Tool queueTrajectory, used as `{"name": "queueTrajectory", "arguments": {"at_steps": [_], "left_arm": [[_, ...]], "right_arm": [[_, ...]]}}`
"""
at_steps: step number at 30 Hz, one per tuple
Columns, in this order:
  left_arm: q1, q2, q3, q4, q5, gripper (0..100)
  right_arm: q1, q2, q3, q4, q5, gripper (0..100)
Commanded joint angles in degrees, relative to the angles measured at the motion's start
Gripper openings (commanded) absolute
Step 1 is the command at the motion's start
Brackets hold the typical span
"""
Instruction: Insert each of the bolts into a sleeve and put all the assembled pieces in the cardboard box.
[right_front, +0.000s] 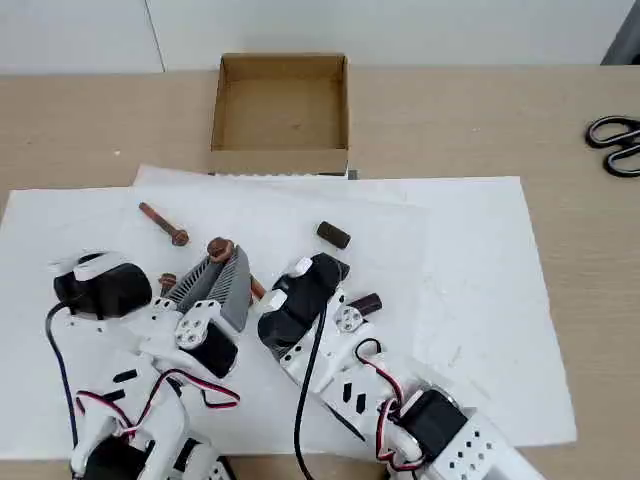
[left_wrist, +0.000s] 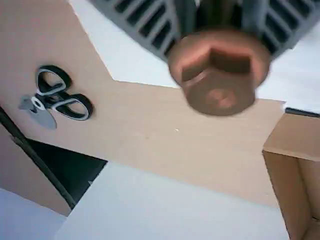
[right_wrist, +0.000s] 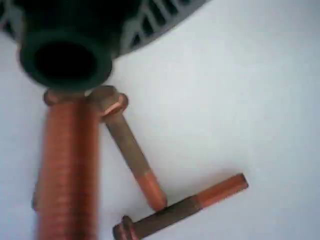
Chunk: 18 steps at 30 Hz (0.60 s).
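Clerk: State of the left pincer (right_front: 221, 262)?

Inspector: Clenched on a bolt (left_wrist: 218, 75). The hex head stands proud of the grey fingertips, facing that arm's wrist camera.

Clerk: And the right pincer (right_wrist: 70, 27)?

Inspector: Grasping a dark sleeve (right_wrist: 65, 60), its open mouth turned toward its own wrist camera. The bolt's threaded shank ends right at that mouth. Whether the tip has entered cannot be told.

Clerk: The other parts?

Inspector: All on the white paper (right_front: 470, 260). A loose bolt (right_front: 163, 223) lies beyond the left arm, apart from it. A second bolt head (right_front: 167, 282) shows just beside the left pincer, its shank hidden. A loose sleeve (right_front: 334, 235) lies on its side beyond the right arm. A second sleeve (right_front: 365, 303) lies just beside that arm.

Clerk: The cardboard box (right_front: 280, 160)?

Inspector: Open side up on the worktop (right_front: 100, 120), at the far edge of the paper and well apart from both pincers. Scissors (right_front: 613, 145) lie on the bare worktop at the right, off the paper.
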Motion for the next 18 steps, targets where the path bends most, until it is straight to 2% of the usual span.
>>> {"name": "queueTrajectory", "arguments": {"at_steps": [1, 11, 18], "left_arm": [[0.53, -0.18, 0.48, -1.67, 0.35, 1], [0.53, -0.18, 1.10, -1.49, 0.35, 1], [0.62, -0.26, 3.74, -1.58, 0.35, 1]], "right_arm": [[-0.48, -0.92, -0.44, -1.45, 1.58, 0.2], [-0.48, -0.92, -0.88, -1.45, 1.58, 0.2], [-0.48, -0.57, -0.88, -5.41, 1.67, 0.2]]}}
